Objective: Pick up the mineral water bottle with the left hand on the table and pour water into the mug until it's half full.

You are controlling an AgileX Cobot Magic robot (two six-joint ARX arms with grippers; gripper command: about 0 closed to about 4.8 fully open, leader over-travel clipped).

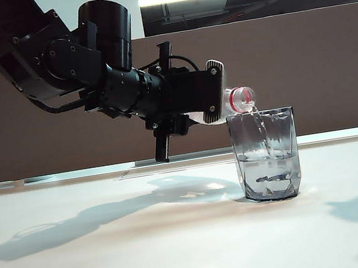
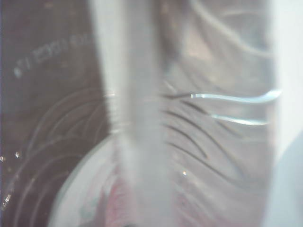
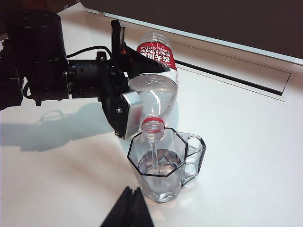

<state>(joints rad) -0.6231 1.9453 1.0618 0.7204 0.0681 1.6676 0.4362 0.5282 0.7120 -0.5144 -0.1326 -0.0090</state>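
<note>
White table (image 1: 117,264), brown partition behind: bottle tipped over the mug, water running.

From my remote seat I saw the left hand (image 1: 190,98) reaching in from the left of the exterior view, its jaws clamped on the body of the mineral water bottle (image 3: 154,80). That bottle's long axis lay tilted, base up and back toward the arm, red-ringed neck pointing down over the rim of the mug (image 1: 266,155). A thin stream fell from its mouth into the mug, which stood upright on the table with water in its lower part; the right wrist view showed a handle on its far side. My left wrist view gave only a blurred close-up of clear ribbed plastic. The right gripper (image 3: 129,210) hung near the mug, clear of it, its dark fingertips together.
</note>
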